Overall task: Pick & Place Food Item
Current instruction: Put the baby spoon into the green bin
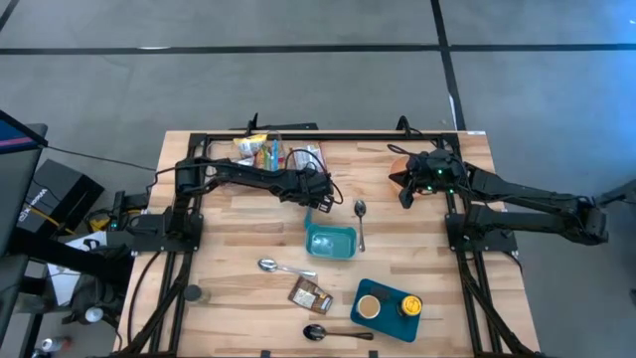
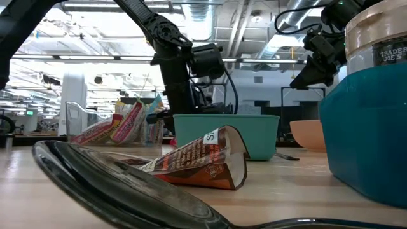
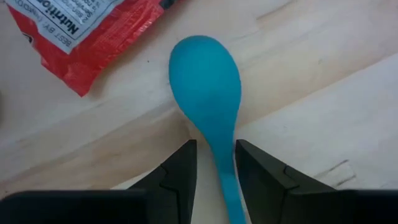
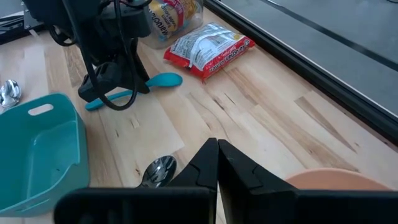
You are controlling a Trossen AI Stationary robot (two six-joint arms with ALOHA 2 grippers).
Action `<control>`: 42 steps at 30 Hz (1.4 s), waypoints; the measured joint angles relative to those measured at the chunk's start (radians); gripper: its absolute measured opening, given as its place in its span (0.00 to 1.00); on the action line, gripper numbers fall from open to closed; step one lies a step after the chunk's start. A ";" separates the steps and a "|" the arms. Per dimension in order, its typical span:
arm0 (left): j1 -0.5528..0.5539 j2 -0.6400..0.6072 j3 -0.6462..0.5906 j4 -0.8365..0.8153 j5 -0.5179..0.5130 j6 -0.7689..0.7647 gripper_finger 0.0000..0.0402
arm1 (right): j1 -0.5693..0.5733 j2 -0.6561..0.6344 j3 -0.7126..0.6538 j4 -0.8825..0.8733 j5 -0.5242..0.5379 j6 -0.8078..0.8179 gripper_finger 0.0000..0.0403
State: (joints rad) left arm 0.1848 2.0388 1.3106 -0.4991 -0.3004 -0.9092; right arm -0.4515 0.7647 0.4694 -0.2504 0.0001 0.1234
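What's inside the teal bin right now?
From above, the teal bin looks empty, only its own floor showing. It lies clear of the left gripper, whose fingers straddle the teal spoon, so no bit is hidden.
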 joint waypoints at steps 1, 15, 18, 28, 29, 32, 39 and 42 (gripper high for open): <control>0.000 0.000 0.000 0.000 0.000 0.000 0.26 | 0.000 0.000 0.000 0.001 0.000 0.000 0.00; 0.000 0.000 -0.001 -0.007 0.000 0.000 0.17 | 0.000 0.000 0.000 0.000 0.000 0.000 0.00; 0.000 0.000 -0.001 -0.008 0.000 0.000 0.14 | 0.000 0.000 0.000 0.000 0.000 0.000 0.00; 0.000 -0.001 -0.002 -0.008 -0.009 0.000 0.09 | 0.000 0.000 0.000 0.000 0.000 0.000 0.00; 0.000 0.000 -0.002 -0.008 -0.012 0.000 0.10 | 0.000 0.000 0.000 0.000 0.000 0.000 0.00; 0.000 -0.001 -0.002 -0.007 -0.015 0.000 0.10 | 0.000 0.000 0.000 0.000 0.000 0.000 0.00; -0.001 0.000 -0.002 -0.006 -0.035 0.000 0.07 | 0.000 0.000 0.000 0.000 0.000 0.000 0.00; -0.001 0.000 -0.002 -0.006 -0.035 0.000 0.09 | 0.000 0.000 0.000 0.000 0.000 0.000 0.00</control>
State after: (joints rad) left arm 0.1841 2.0384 1.3087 -0.5053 -0.3356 -0.9096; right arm -0.4511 0.7647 0.4694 -0.2508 -0.0002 0.1234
